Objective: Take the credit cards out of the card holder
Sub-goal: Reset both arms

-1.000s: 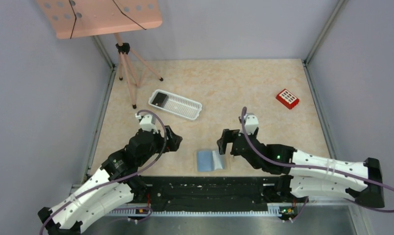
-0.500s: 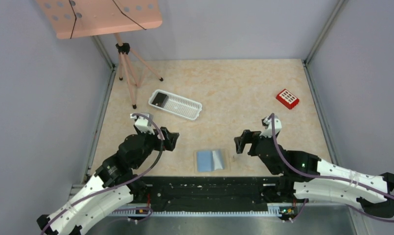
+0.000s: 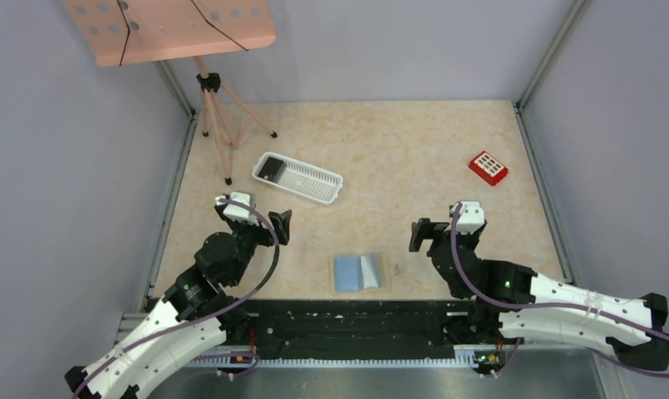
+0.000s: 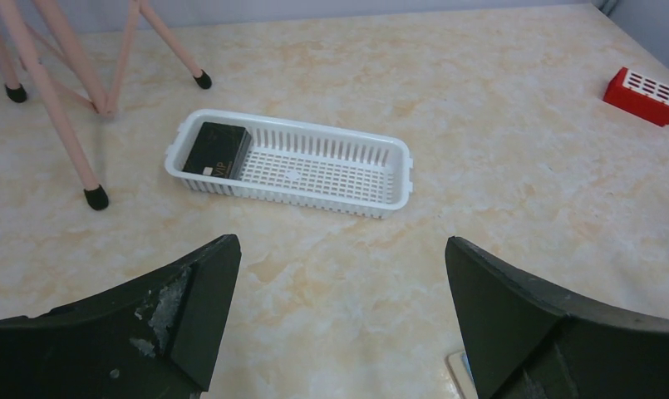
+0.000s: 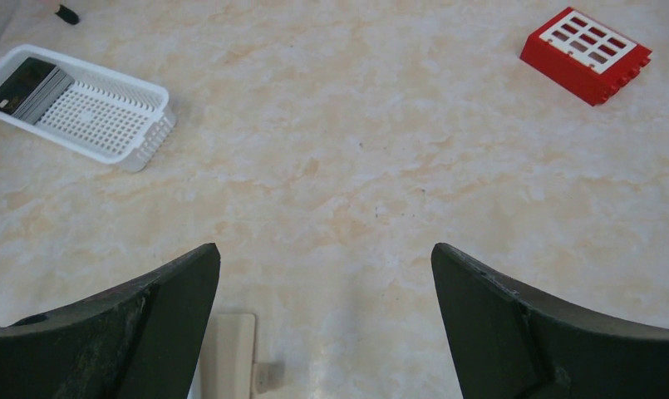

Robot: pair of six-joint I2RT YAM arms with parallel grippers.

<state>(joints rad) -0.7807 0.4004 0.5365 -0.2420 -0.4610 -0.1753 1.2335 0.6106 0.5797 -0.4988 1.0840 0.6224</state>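
The card holder (image 3: 360,272) lies open and flat near the table's front edge, its left half blue and its right half pale grey. Only its corner shows in the left wrist view (image 4: 459,366), and only its pale edge in the right wrist view (image 5: 228,347). No card is visible in it. A thick stack of black cards (image 4: 217,150) lies in the left end of the white slotted basket (image 4: 314,166). My left gripper (image 3: 282,224) is open and empty, up and left of the holder. My right gripper (image 3: 420,235) is open and empty, right of the holder. Neither touches it.
The white basket (image 3: 299,177) stands behind the left gripper. A red box with white squares (image 3: 488,167) sits at the far right. A pink tripod stand (image 3: 218,116) stands at the back left. Grey walls enclose the table.
Both grippers have drawn back from the card holder: the right moved to the right, the left moved left and away. The holder stays open on the table.
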